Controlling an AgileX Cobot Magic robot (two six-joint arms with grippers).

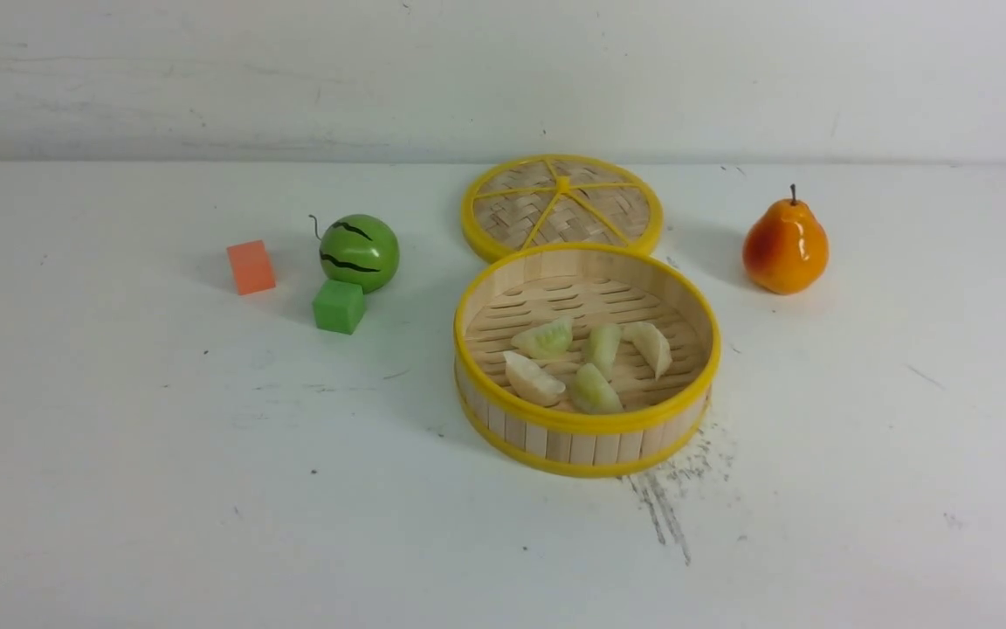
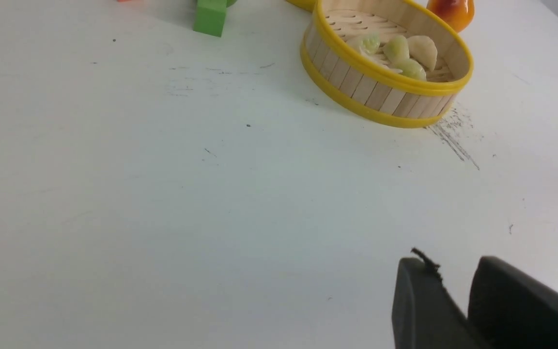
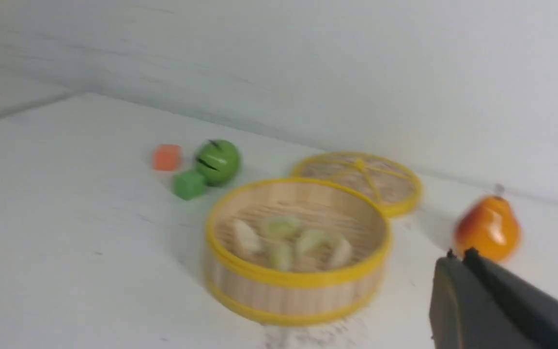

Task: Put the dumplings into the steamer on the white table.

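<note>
The left gripper (image 2: 453, 286) shows in its wrist view at the lower right of the frame as two dark fingers with a narrow slit between them, close together and holding nothing, hanging over bare table. The right gripper (image 3: 458, 257) sits at the lower right of its own blurred wrist view, its two dark fingers pressed together and empty. Neither arm appears in the front view, so both look drawn well back from the work area; the blur in the right wrist view suggests that arm is in motion.

Outward from there, the round bamboo steamer with slatted walls and yellow rims (image 1: 586, 424) stands at the centre of the front view on the scuffed white table (image 1: 162, 489). All five glossy pale cream-and-green crescent dumplings (image 1: 586, 362) lie inside it on the slatted floor, clustered toward its near side; none is left on the table.

Judging by this, the loading step is finished and the task looks complete; all that the next move calls for is keeping both arms clear of the basket.

The flat woven yellow-spoked lid (image 1: 561, 207) lies just behind the steamer, touching or nearly touching its rim. At centre left are a striped green toy melon (image 1: 360, 252), a green cube (image 1: 339, 306) and an orange cube (image 1: 251, 267); at right, an orange-red pear (image 1: 784, 246).
</note>
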